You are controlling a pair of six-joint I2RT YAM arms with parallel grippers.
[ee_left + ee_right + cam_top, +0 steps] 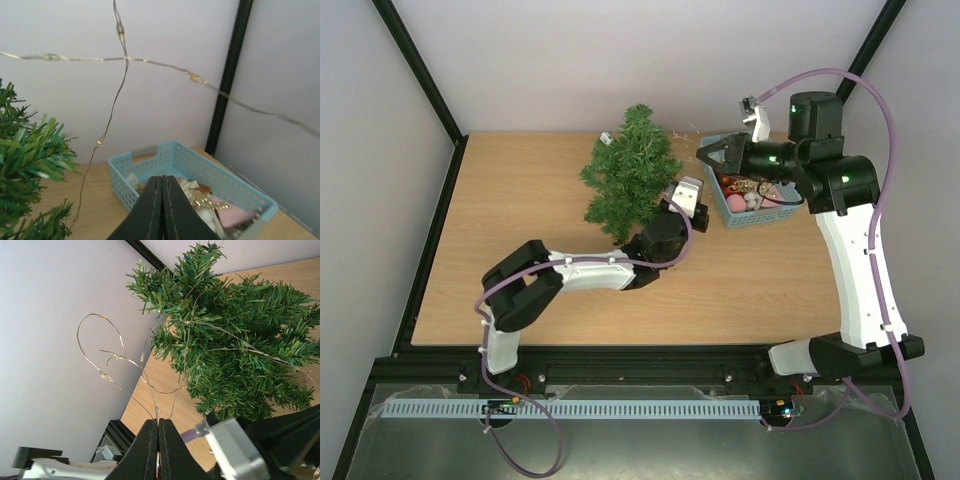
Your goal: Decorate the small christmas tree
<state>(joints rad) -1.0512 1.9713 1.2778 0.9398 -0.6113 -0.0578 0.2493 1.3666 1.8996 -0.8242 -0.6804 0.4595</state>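
The small christmas tree [630,175] stands at the back middle of the table, bushy and dark green; it also shows in the right wrist view [235,340] and at the left edge of the left wrist view [25,165]. A thin wire light string [115,355] runs from the tree's branches in loops to my right gripper [159,421], which is shut on it. That gripper [704,155] hovers between the tree and the basket. The wire also crosses the left wrist view [120,90]. My left gripper [162,178] is shut with nothing seen between its jaws, right of the tree, by the basket.
A light-blue perforated basket [765,220] sits right of the tree, holding several small ornaments [205,200], gold, white and pink; its wall [125,185] is just ahead of the left gripper. White walls and black frame posts [230,80] enclose the table.
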